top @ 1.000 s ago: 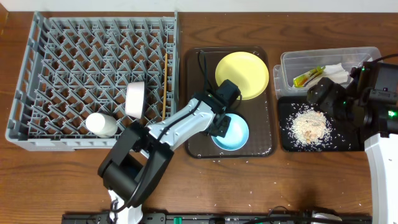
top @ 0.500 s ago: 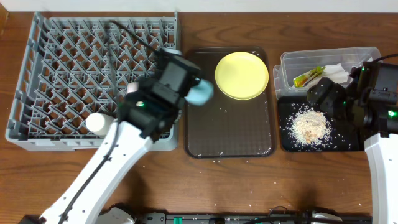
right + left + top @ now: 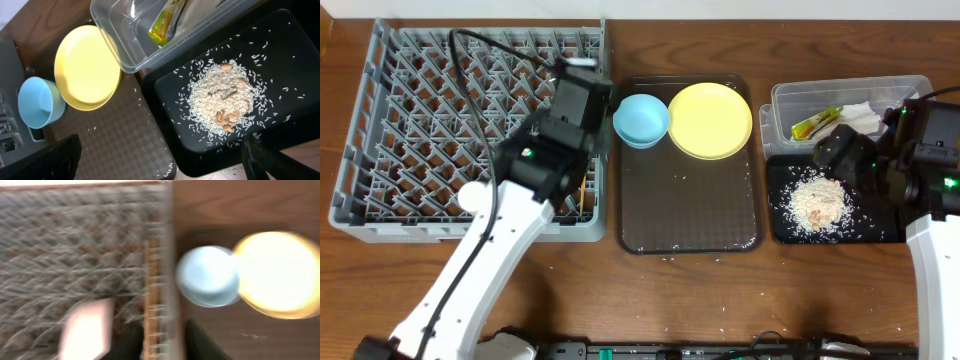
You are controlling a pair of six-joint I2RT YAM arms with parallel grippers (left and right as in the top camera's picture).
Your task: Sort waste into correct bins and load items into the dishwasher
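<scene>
The light-blue bowl [image 3: 640,120] sits on the brown tray [image 3: 690,215], just outside the dish rack [image 3: 420,120]; the left tool [image 3: 162,336], parted and empty, could tip it regrasping. The right tool [image 3: 160,145] gapes, empty.

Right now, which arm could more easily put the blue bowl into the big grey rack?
Left. The left pincer hangs over the rack's right edge, beside the light-blue bowl on the brown tray. The right pincer is over the black tray of rice, beyond the yellow plate.
</scene>
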